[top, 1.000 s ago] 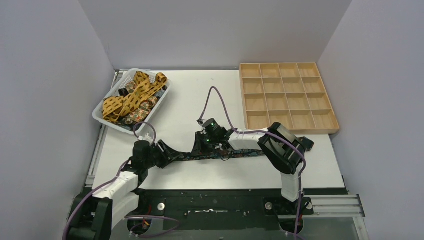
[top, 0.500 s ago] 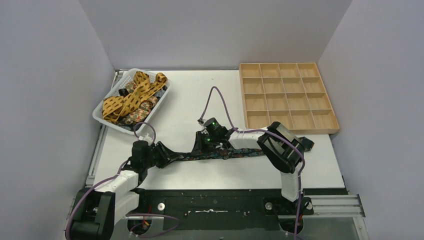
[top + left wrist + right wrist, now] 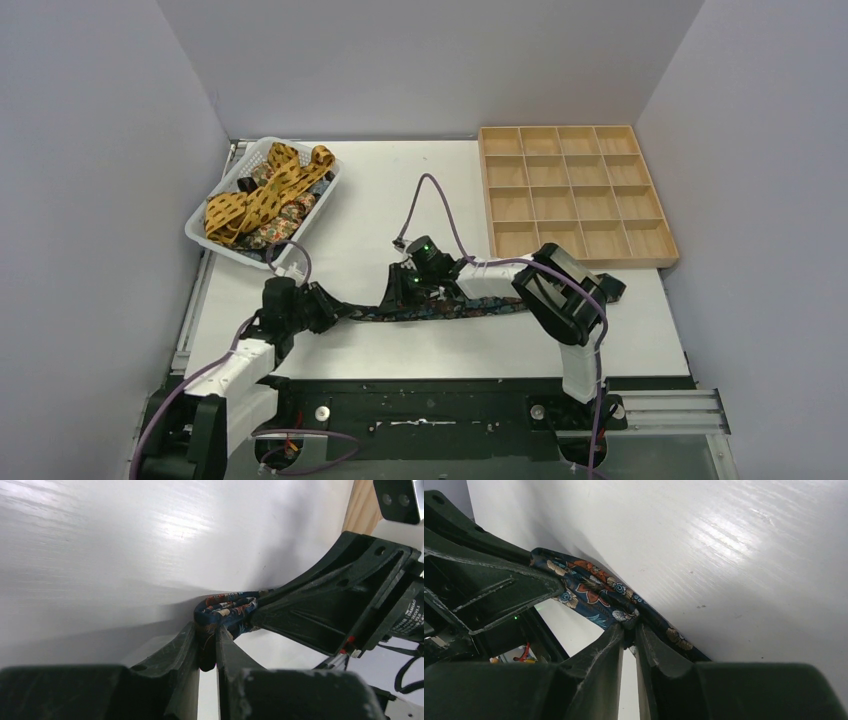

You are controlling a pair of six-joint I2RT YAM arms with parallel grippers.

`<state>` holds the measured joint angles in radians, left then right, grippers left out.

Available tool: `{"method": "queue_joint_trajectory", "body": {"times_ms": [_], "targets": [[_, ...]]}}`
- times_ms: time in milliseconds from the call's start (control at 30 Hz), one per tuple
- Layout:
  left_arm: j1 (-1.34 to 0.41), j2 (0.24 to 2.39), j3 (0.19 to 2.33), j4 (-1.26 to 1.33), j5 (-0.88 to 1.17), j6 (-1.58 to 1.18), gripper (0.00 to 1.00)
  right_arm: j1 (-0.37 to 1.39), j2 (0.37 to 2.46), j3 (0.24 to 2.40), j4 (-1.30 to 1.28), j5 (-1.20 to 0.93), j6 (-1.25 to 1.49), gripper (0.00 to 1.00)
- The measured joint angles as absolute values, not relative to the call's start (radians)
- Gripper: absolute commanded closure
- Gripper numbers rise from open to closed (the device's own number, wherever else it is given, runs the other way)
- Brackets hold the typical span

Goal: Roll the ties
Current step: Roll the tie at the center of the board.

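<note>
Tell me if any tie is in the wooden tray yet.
No, every compartment of the wooden tray shows bare wood.

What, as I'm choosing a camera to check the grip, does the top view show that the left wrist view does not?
Only the top view: the basket of yellow ties, the whole tray, and the floral tie's full length on the table. Only the left wrist view: close up, the left gripper pinched shut on the tie's folded end. Both: the floral tie, the right gripper holding it, and the white table.
</note>
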<state>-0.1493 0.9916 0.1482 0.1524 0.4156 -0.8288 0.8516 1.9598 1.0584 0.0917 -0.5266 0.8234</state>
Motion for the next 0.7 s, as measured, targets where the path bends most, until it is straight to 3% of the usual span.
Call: {"method": "queue_joint_trajectory", "body": {"times_ms": [267, 467, 700], "targets": [[-0.247, 0.912, 0.253, -0.075, 0.214, -0.783, 1.0, 0.852, 1.954, 1.077, 0.077, -0.533, 0.791, 0.65], [-0.41, 0.922, 0.359, -0.212, 0.006, -0.773, 1.0, 0.851, 1.912, 1.077, 0.028, -0.511, 0.751, 0.74], [-0.451, 0.92, 0.43, -0.301, -0.119, -0.76, 1.0, 0.844, 1.9, 1.075, 0.03, -0.511, 0.752, 0.83]]}}
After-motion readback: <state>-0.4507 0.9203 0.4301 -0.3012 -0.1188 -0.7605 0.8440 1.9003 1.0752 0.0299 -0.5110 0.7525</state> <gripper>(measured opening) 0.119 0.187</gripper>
